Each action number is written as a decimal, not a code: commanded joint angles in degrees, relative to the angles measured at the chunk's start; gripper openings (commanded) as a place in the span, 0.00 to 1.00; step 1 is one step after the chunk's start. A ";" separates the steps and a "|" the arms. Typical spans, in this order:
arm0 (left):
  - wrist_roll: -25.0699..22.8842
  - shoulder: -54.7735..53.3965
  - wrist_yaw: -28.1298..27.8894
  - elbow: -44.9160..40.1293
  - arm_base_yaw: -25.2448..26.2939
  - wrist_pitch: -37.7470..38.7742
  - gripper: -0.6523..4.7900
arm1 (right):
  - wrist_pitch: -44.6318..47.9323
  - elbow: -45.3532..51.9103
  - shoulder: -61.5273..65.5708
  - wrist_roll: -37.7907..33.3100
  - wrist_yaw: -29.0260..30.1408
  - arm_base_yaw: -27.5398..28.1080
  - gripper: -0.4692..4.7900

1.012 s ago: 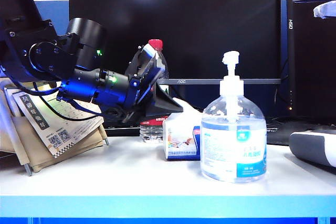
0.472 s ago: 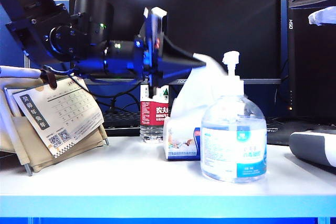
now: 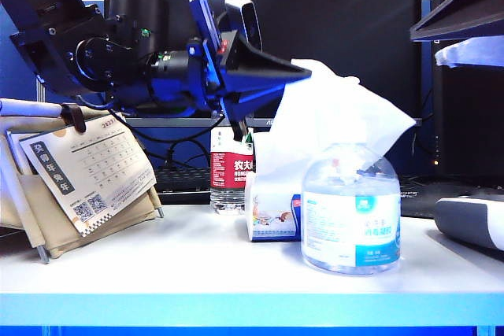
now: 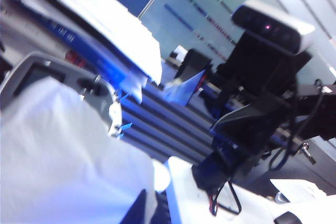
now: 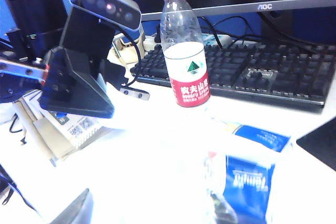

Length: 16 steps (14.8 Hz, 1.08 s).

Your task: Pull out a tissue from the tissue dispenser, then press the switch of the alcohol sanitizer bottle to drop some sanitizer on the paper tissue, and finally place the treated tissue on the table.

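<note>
My left gripper (image 3: 303, 73) is shut on a corner of the white tissue (image 3: 340, 120), level and high above the table (image 3: 197, 265). The sheet hangs from the tips across the top of the alcohol sanitizer bottle (image 3: 351, 214) and hides the switch. Its lower edge reaches toward the tuft of the blue tissue dispenser (image 3: 272, 216). In the left wrist view the tissue (image 4: 63, 156) fills the space ahead of the left gripper (image 4: 153, 211). My right gripper (image 3: 465, 33) hangs open at the upper right above the bottle. From the right wrist view the right gripper (image 5: 147, 213) looks down on the bright tissue (image 5: 157, 166) and the dispenser (image 5: 257, 177).
A red-capped water bottle (image 3: 231, 179) stands behind the dispenser, in front of a keyboard (image 5: 262, 72) and a dark monitor (image 3: 315, 29). A paper desk calendar (image 3: 87, 179) leans at the left. A grey-and-white object (image 3: 472, 224) lies at the right edge.
The left gripper has risen from the dispenser and swung level, drawing the tissue up and right until it covers the pump. The right gripper has come down into view at the upper right.
</note>
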<state>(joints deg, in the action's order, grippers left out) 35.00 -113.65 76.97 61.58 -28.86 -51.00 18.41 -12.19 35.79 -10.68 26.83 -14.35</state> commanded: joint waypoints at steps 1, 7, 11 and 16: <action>9.25 0.31 0.87 0.37 -0.15 -14.19 0.11 | 6.56 -0.20 1.29 -1.05 0.33 -0.13 0.60; 11.87 0.31 -1.05 4.42 0.20 -15.98 0.11 | 7.34 -0.20 1.86 -1.75 5.27 -1.07 0.60; 16.15 0.31 -1.03 10.38 0.04 -16.02 0.11 | 9.25 -0.20 3.67 -1.29 3.06 -5.70 0.60; 21.09 0.31 -6.84 15.02 0.11 -16.09 0.11 | 15.02 -0.20 9.11 -1.25 1.55 -6.58 0.60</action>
<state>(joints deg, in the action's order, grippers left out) 54.98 -113.62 71.77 75.81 -28.82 -66.32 31.68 -12.21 44.34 -12.01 28.47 -20.93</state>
